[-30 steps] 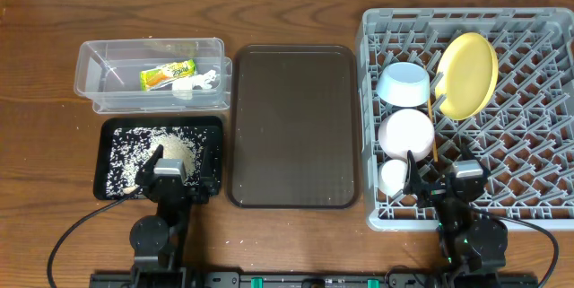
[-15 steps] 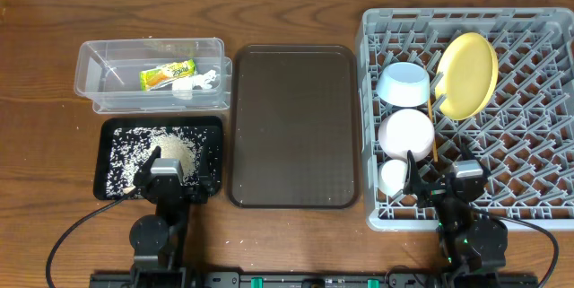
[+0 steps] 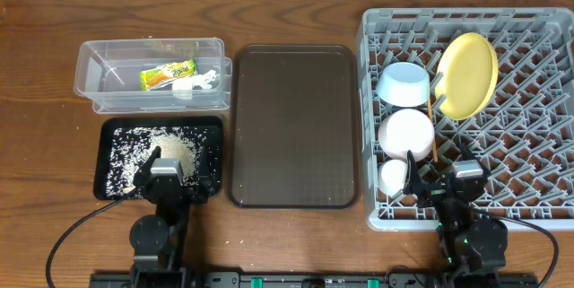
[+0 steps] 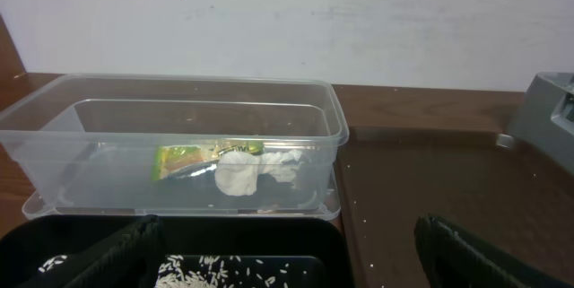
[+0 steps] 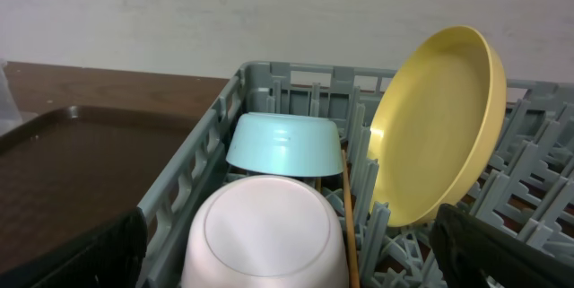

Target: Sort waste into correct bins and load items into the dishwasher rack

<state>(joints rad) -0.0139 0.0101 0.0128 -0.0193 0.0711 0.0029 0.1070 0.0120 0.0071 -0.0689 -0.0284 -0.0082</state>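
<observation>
On the wooden surface [image 3: 45,19], left to right:
- Clear tub [image 3: 90,77], far left: holds the yellow-green wrapper [image 3: 167,74] and the crumpled white napkin [image 3: 199,82], touching.
- Black tray [image 3: 112,126], just in front of the tub: rice scraps [image 3: 170,149] heaped and scattered.
- Brown serving tray [image 3: 292,126], centre.
- Grey rack [image 3: 466,16], right: yellow plate [image 3: 468,74] on edge, tilted; light blue bowl [image 3: 404,83], white bowl [image 3: 406,134] and white cup [image 3: 393,177] in a row down the left side; chopsticks [image 3: 431,122] between bowls and plate.
- Left gripper [image 3: 175,167]: over the black tray's near edge, jaws wide apart, nothing held.
- Right gripper [image 3: 446,178]: over the rack's near left part, beside the cup, jaws wide apart, nothing held.
</observation>
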